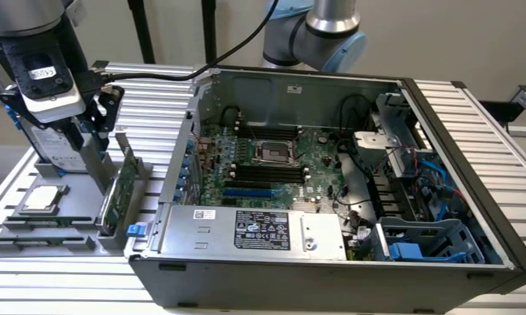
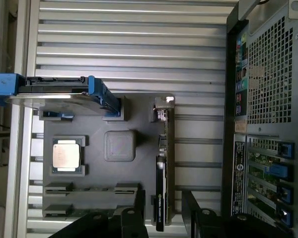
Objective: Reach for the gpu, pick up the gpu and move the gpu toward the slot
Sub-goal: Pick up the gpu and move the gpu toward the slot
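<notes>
On the exterior view's left, my hand (image 1: pixel 92 139) hangs open over the grey holder (image 1: pixel 71 226), gripping nothing. The gpu (image 1: pixel 121 187) stands on edge just below it, and its long axis runs between my 2 fingers (image 2: pixel 131 218). The open case (image 1: pixel 245 262) lies to the right.

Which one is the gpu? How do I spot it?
Find the big open dark computer case; beside it, on the exterior view's left, sits a grey holder tray. The gpu is the thin green circuit-board card standing on edge at the tray's side nearest the case. Unlike the silver blue-railed hard drive and square silver processor chip, it is green and slim.
</notes>
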